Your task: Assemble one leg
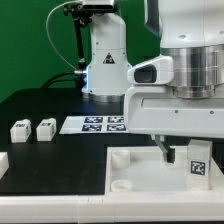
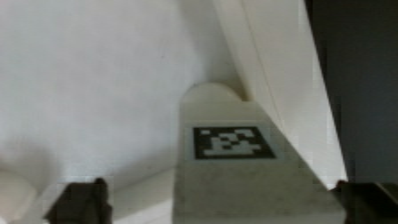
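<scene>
Hanging low over the big white panel [image 1: 150,170], the gripper [image 1: 178,152] sits at the exterior view's right. One dark finger [image 1: 163,148] shows on its left side, and a leg [image 1: 197,166] with a black-and-white tag stands right beside it, upright on the panel. In the wrist view the leg [image 2: 231,150] fills the middle, with its tag facing the camera, and the two black fingertips [image 2: 77,200] sit wide apart on either side of it. The fingers look open around the leg, though I cannot tell for sure if they touch it. Two more legs [image 1: 20,130] and [image 1: 46,128] sit side by side on the black table [image 1: 60,105], far off to the exterior view's left. Just to the right of those two legs lies the marker board [image 1: 98,124].
</scene>
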Robot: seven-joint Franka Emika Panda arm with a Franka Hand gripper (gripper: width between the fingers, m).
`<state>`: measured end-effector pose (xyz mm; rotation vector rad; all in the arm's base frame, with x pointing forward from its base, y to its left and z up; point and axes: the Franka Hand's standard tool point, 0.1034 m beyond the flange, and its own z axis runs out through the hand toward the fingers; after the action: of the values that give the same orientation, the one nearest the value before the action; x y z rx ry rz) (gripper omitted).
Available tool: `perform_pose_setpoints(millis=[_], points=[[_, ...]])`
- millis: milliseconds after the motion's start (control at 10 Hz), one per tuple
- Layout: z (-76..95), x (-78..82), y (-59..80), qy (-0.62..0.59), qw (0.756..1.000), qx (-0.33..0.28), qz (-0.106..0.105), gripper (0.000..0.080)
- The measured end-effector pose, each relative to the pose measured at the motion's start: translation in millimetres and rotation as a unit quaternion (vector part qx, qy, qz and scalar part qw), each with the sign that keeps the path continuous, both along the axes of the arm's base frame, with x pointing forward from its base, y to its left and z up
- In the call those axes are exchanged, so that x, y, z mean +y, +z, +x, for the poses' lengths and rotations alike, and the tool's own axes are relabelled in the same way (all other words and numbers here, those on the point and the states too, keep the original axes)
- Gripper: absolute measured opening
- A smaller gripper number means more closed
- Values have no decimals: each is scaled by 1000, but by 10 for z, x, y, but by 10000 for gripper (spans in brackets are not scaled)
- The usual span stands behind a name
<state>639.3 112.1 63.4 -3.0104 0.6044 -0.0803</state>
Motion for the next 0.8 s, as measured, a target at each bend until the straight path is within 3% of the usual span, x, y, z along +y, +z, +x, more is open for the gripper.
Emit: perform_pose_setpoints(millis=[100,200,300,500,600,800], points=[[0,0,-1,0,1000,0,0,400],[-2,9,-1,-51,999,3,5,400],[-3,11,-2,-106,994,7,9,290],[-8,5,-3,-220,975,17,19,290],[1,-1,-2,-303,952,29,24,290],[0,6,-9,-476,875,53,66,290]])
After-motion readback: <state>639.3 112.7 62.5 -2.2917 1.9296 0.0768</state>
